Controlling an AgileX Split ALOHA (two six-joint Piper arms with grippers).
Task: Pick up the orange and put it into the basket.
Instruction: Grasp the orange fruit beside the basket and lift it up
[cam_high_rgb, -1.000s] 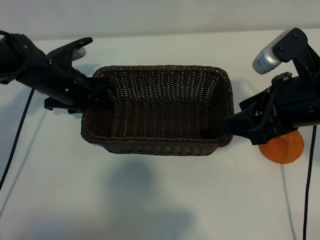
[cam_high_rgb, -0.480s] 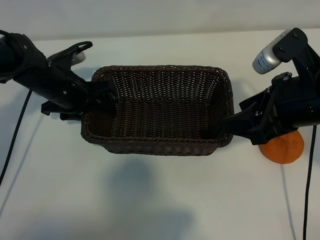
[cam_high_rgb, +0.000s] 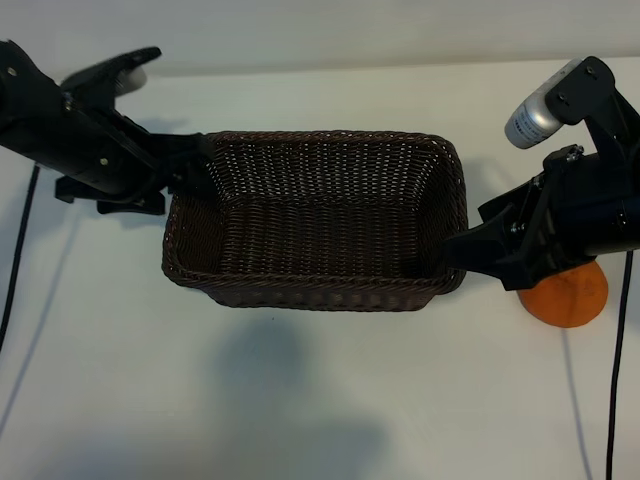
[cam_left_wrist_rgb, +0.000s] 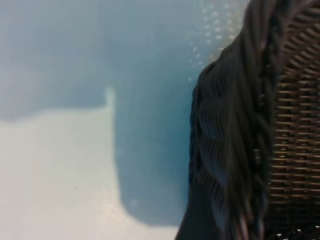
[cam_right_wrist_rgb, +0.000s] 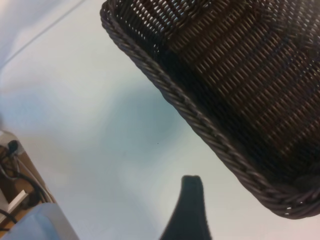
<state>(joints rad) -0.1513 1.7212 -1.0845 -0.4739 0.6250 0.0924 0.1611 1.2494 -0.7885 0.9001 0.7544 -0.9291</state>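
Note:
The dark-brown woven basket (cam_high_rgb: 320, 135) stands in the middle of the white table, and nothing lies inside it. Only half of the orange (cam_high_rgb: 572, 296) shows; it rests on the table to the right of the basket, beneath my right arm. My left gripper (cam_high_rgb: 195, 166) hovers over the basket's left rim, open and holding nothing. The left wrist view shows the basket's outer wall (cam_left_wrist_rgb: 225, 125) close by. My right gripper (cam_high_rgb: 455, 250) is at the basket's right end, open, and one of its fingers (cam_right_wrist_rgb: 190, 210) sits over bare table beside the braided rim (cam_right_wrist_rgb: 200, 120).
A black cable (cam_high_rgb: 22, 270) trails down the table's left side and another cable (cam_high_rgb: 614, 380) runs down the right. A silver camera barrel (cam_high_rgb: 533, 118) sticks up from the right arm. Beyond the table's edge lies a tangle of wires (cam_right_wrist_rgb: 12, 155).
My left gripper has moved up a little at the basket's left rim. The basket, orange and right arm have not moved.

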